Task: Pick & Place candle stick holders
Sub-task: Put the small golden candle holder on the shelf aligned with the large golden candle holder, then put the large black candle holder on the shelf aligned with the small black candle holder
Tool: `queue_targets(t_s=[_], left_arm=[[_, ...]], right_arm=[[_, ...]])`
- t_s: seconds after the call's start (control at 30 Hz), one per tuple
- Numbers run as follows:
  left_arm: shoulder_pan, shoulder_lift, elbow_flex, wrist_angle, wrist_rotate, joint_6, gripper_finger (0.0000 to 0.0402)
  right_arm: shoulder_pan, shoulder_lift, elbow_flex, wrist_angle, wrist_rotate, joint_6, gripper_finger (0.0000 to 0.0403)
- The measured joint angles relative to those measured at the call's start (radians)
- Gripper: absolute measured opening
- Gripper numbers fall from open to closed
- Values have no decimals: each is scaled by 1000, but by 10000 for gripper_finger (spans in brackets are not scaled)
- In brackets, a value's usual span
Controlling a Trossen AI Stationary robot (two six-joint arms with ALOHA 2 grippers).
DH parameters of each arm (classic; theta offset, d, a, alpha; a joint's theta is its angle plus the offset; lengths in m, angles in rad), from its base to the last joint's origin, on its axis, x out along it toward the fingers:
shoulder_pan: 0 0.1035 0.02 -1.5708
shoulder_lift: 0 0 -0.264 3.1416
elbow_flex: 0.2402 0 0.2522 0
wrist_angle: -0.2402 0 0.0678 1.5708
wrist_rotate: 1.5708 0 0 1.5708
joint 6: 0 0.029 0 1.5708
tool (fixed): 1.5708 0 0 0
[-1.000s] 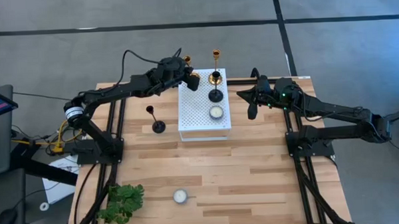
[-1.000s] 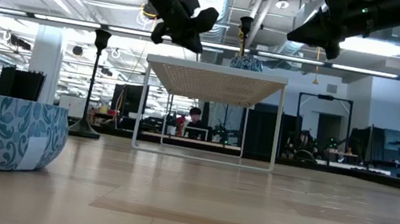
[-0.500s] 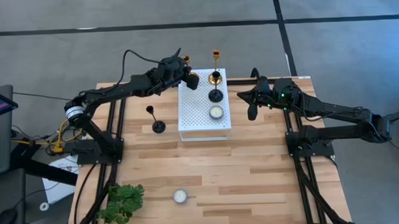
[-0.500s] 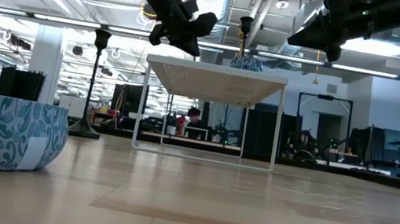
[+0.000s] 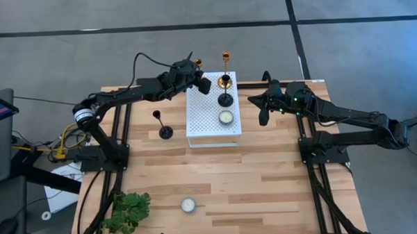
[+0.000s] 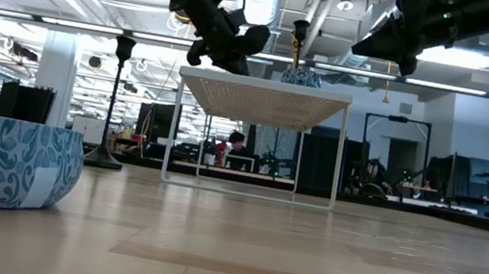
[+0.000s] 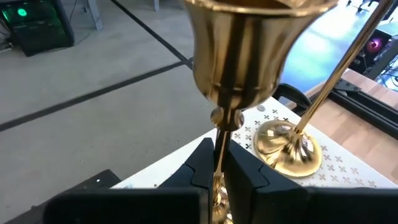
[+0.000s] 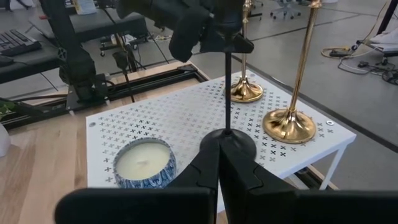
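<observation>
My left gripper (image 5: 195,80) is shut on a gold candle stick holder (image 5: 198,62) over the far left corner of the white perforated stand (image 5: 202,121). The holder's base (image 8: 247,93) is at the stand's top; I cannot tell whether it touches. A second gold holder (image 5: 226,80) and a black holder (image 5: 225,99) stand upright on their round bases on the stand. Another black holder (image 5: 165,132) stands on the table left of the stand. My right gripper (image 5: 252,99) is shut and empty, right of the stand. My left gripper pinches the gold holder's thin stem (image 7: 220,155) between its two fingers, below the top cup (image 7: 242,56). The fingers come roughly level from the table's left and lie across the stem. The holder stays upright, cup up.
A candle in a blue patterned tin (image 5: 226,117) sits on the stand's near part. Another tin candle (image 5: 188,204) and a green leafy plant (image 5: 128,211) sit near the table's front edge. The wooden table (image 5: 266,170) lies between them and the stand.
My left gripper has gone a little toward the table's right edge and slightly down with the gold holder, moving in over the stand's far left corner. The holder has stayed upright.
</observation>
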Motion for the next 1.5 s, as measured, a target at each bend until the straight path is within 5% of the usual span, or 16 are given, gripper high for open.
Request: queue_targets(t_s=[0.23, 0.77, 1.5], left_arm=[[0, -11, 0, -5, 20, 0, 22], [0, -14, -1, 4, 38, 2, 106], [-24, -29, -3, 8, 37, 108, 260]], right_arm=[[0, 0, 0, -5, 0, 0, 0], [0, 0, 0, -7, 0, 0, 0], [0, 0, 0, -14, 0, 3, 0]])
